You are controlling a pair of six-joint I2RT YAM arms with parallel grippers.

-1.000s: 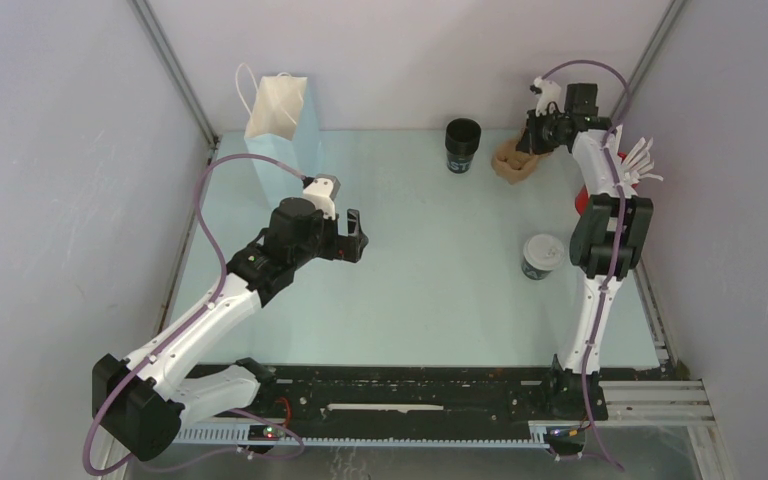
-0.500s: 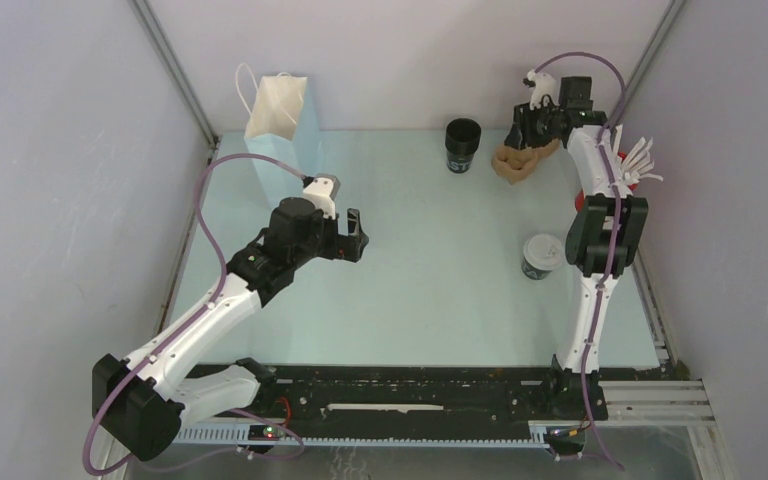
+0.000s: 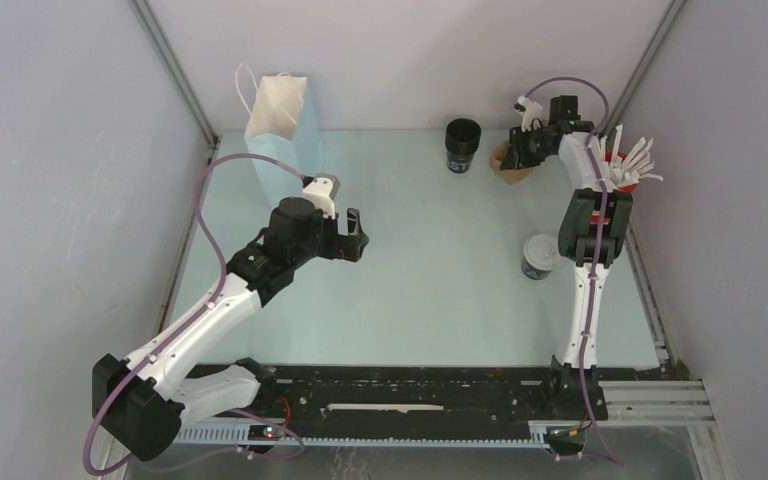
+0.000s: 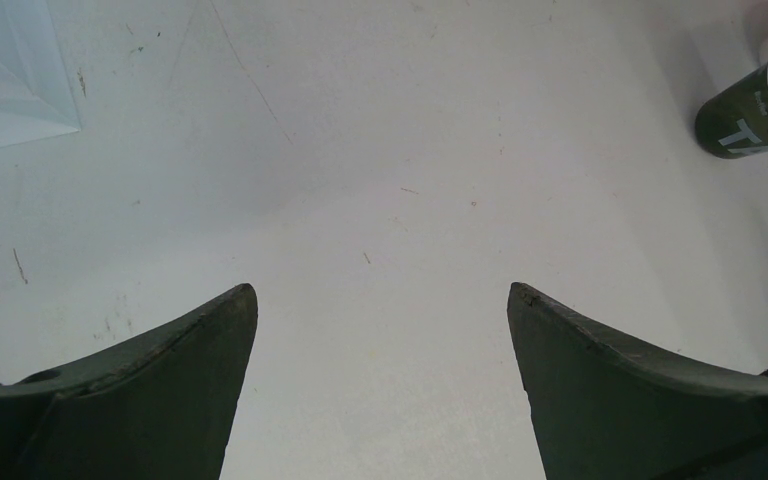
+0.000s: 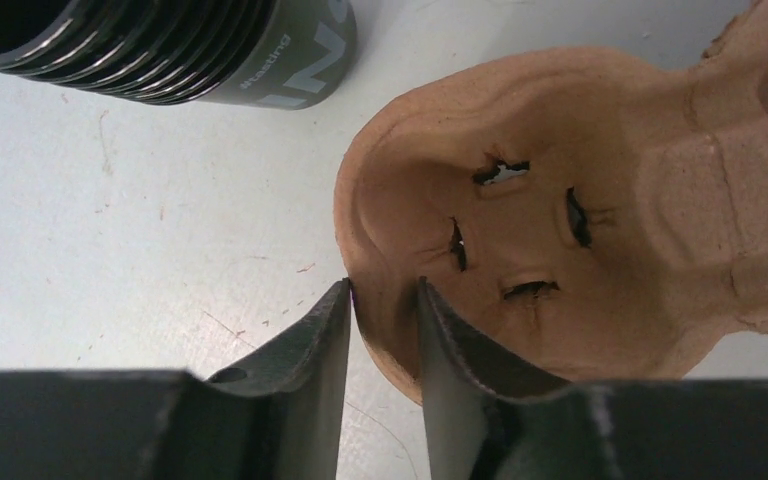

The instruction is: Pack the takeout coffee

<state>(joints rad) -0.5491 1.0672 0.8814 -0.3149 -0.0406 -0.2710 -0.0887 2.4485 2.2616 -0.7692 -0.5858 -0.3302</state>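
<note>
The right gripper (image 5: pixel 384 292) pinches the edge of the brown cup tray (image 5: pixel 580 210). The takeout coffee (image 3: pixel 541 256) stands up at about 6 o'clock from it in the top view, nearer this arm. The left gripper (image 4: pixel 380 300) is spread wide, holding nothing, with the coffee at its 3 o'clock.

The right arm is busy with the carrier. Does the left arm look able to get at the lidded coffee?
Probably yes: the left gripper is open, only bare table separates it from the lidded coffee, though the right arm stands right beside the cup.
</note>
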